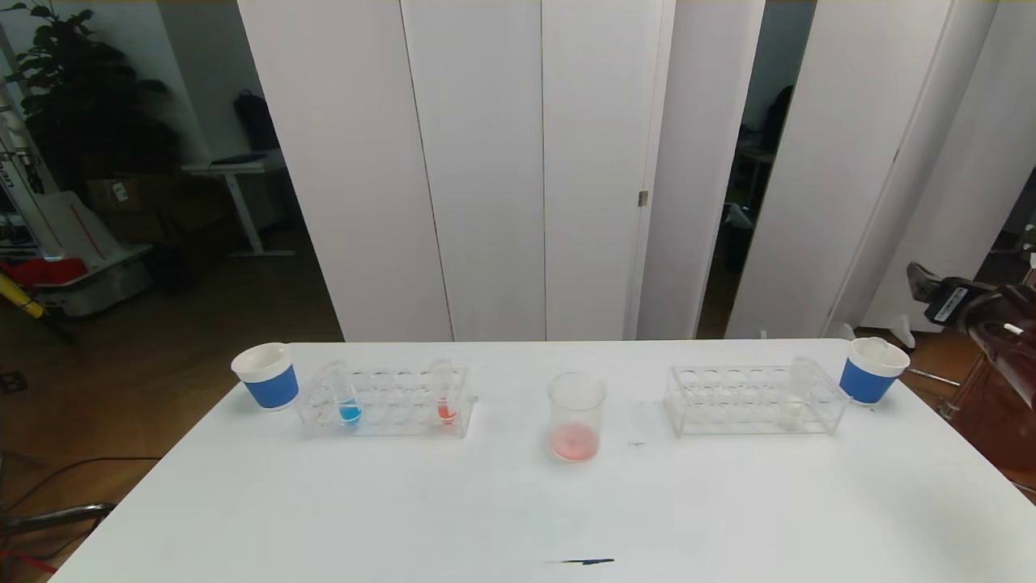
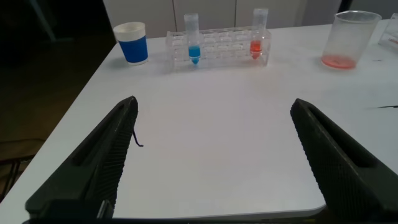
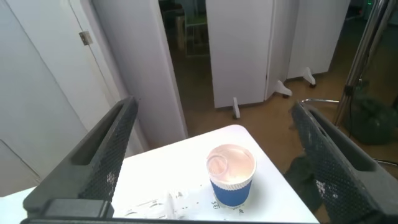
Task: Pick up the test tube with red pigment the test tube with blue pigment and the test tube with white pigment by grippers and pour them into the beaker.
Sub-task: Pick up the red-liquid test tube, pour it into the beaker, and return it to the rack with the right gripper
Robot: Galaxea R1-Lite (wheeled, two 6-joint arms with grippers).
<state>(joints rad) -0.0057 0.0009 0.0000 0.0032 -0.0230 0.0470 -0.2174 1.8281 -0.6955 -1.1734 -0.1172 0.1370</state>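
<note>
I found the left gripper spread wide and empty above the near table; the right gripper likewise gaped, holding nothing, over the right paper cup. The blue-pigment tube and red-pigment tube stood in the left rack, the white-pigment tube in the right rack, and the beaker stood between the racks.

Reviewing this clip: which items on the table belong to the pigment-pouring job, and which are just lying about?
Job items:
- clear test tube with blue pigment
- clear test tube with red pigment
- clear test tube with white pigment
- clear beaker, reddish liquid at its bottom

Lying about:
- blue-banded white paper cup on the robot's left
- blue-banded white paper cup on the robot's right
</note>
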